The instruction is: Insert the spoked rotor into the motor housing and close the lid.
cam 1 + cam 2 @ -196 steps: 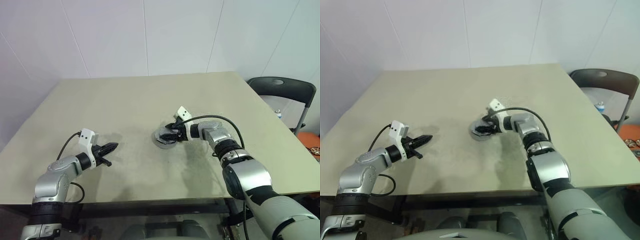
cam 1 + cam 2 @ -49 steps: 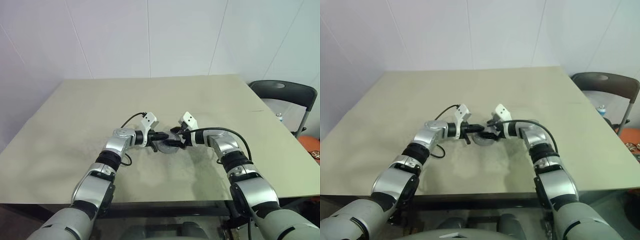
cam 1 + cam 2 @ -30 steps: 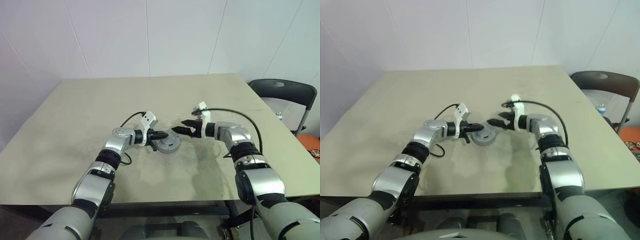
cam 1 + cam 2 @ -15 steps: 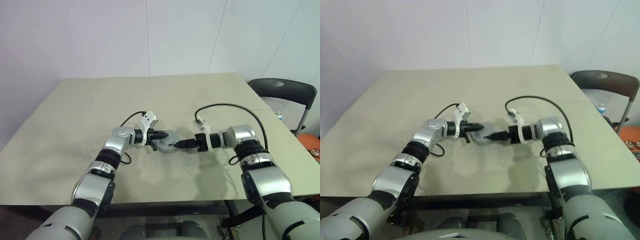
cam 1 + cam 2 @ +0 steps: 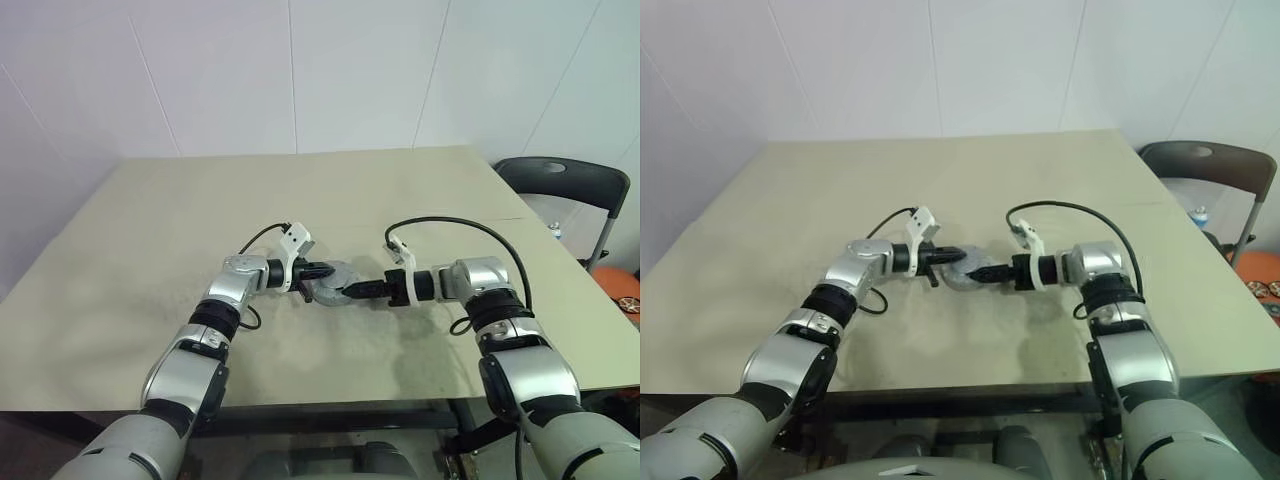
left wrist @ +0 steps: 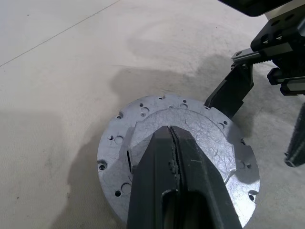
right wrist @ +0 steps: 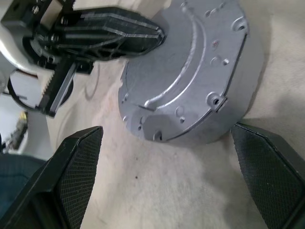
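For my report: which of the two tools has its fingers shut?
The left tool, fingers shut above the silver lid; the right tool stands wide open.

Silver segmented arms, black joints, black cables, white wrist mounts, dark, seemingly ribbed end effector fingers [image 7: 109, 33].

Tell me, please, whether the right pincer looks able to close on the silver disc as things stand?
Not yet. The right pincer stands open with the disc still ahead of its fingertips, and nothing lies between them. The shut left pincer rests on the disc's top, clear of the sides.
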Controlling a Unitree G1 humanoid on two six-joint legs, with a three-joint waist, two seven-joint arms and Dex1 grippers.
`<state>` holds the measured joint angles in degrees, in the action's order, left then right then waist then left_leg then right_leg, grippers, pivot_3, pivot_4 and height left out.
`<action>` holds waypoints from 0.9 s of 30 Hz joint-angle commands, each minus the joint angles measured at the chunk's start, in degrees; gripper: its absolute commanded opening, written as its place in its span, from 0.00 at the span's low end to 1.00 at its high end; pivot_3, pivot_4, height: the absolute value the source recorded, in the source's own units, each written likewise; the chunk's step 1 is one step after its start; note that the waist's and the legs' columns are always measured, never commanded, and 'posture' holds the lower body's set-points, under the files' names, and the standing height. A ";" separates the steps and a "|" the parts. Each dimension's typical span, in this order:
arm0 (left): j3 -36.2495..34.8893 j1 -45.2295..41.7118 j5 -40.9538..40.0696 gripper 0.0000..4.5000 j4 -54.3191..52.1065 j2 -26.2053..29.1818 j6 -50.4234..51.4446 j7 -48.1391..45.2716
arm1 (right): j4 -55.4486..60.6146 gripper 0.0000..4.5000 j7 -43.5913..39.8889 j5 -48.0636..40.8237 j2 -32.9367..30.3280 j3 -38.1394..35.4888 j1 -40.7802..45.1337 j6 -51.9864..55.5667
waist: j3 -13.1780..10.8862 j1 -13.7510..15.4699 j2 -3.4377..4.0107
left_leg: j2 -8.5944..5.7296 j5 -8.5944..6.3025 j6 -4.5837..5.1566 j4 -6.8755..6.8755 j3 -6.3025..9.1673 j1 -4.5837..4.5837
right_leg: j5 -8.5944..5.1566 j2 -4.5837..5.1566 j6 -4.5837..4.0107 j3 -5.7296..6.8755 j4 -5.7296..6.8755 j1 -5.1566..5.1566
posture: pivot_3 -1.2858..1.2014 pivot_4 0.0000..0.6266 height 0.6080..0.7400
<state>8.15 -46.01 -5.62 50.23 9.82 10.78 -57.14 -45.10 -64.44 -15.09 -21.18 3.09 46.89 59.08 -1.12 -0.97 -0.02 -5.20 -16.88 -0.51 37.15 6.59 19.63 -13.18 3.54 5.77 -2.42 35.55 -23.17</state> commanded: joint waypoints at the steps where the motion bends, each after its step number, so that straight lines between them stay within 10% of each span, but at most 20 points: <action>1: 0.24 1.12 0.78 0.00 -0.34 0.48 0.85 0.10 | 3.19 0.99 2.59 -2.67 1.55 -1.58 -1.53 4.85 | 0.01 0.03 -0.01 | 0.00 0.00 0.00 -0.01 0.00 0.00 | 0.00 0.00 0.00 0.00 0.00 0.00 | 0.52 0.00 1.00; 14: -0.21 1.69 0.76 0.00 -0.49 0.18 0.32 0.99 | 14.89 0.99 8.28 -10.67 5.34 -2.29 -8.51 24.48 | 0.08 0.03 -0.09 | 0.05 -0.01 0.00 -0.08 0.01 -0.01 | -0.01 -0.02 0.00 0.00 -0.05 -0.01 | 0.52 0.00 1.00; 27: -0.30 3.38 0.51 0.00 -2.86 0.46 1.15 1.36 | 2.97 0.99 27.31 -7.86 2.18 -15.67 -0.87 18.39 | 0.12 0.35 -0.15 | 0.03 -0.10 -0.16 0.05 0.04 -1.03 | 0.02 -0.06 0.15 0.09 -0.25 1.04 | 0.52 0.00 1.00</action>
<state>7.86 -42.88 -5.62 47.95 9.40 11.28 -55.88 -42.11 -41.16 -25.69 -14.44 -11.49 45.47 78.79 -1.00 -0.62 -0.17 -5.17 -16.99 -0.68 37.22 6.63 18.62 -13.16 3.51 5.93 -2.27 35.26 -22.07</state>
